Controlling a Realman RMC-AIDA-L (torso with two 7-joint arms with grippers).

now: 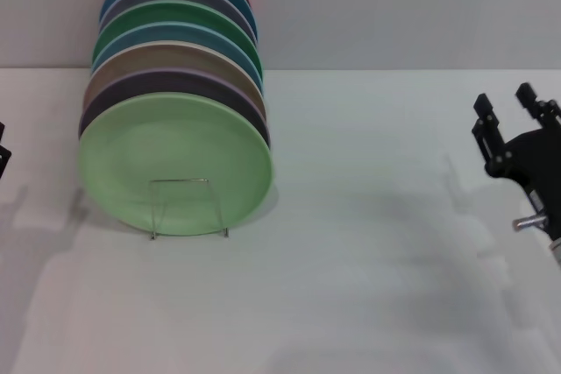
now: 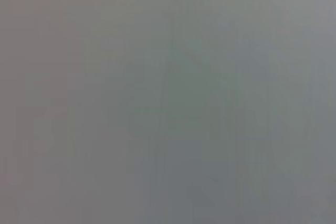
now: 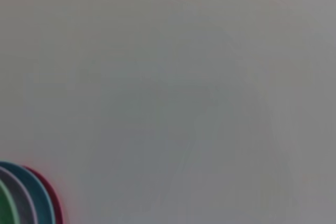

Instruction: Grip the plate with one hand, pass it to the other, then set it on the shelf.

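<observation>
The light mint-green plate (image 1: 175,142) stands nearly upright at the front of a row of plates, leaning back on them. Its lower edge sits behind the squarish front loop of the thin wire shelf (image 1: 180,181), on the left side of the white table. My right gripper (image 1: 504,98) hovers far off at the right edge, open, with nothing between its fingers. Only a black sliver of my left gripper (image 1: 3,155) shows at the left edge, apart from the plate. The left wrist view shows only a plain grey surface.
Behind the mint plate stand several more plates (image 1: 175,41) in dark lilac, tan, blue, darker green, grey and red, against the back wall. Their rims (image 3: 31,203) show in a corner of the right wrist view. The white table (image 1: 368,243) spreads between the shelf and my right gripper.
</observation>
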